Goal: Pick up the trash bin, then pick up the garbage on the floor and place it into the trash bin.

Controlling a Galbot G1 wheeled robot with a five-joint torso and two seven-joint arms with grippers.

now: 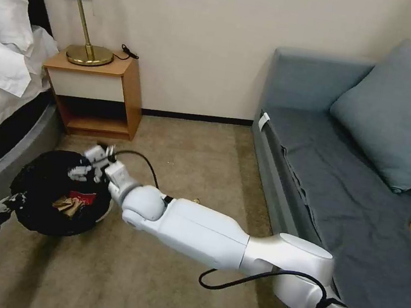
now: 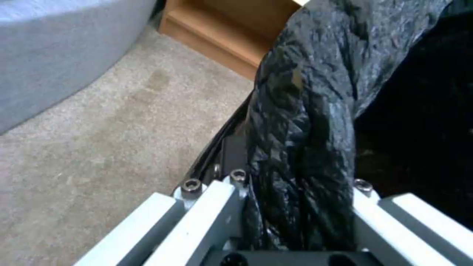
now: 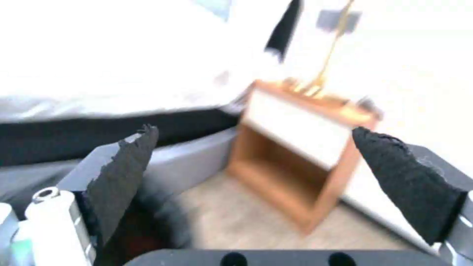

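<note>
Left gripper (image 1: 2,203) clamped on the trash bin (image 1: 41,182) rim, beside the bed edge (image 1: 7,151). Inside, red carton (image 1: 83,198) and brown paper (image 1: 68,204). Right gripper (image 1: 93,161) over far rim, jaws spread, nothing held. Gold wrapper on carpet toward sofa (image 1: 322,191).

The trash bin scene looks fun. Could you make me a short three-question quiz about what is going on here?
1. True or false: the left gripper is clamped on the trash bin rim.
2. The right gripper is: A) open above the bin, B) shut on a bottle, C) resting on the sofa.
3. What stands on the nightstand?

Key: 1 true. 2 A. 3 a gold lamp.
</note>
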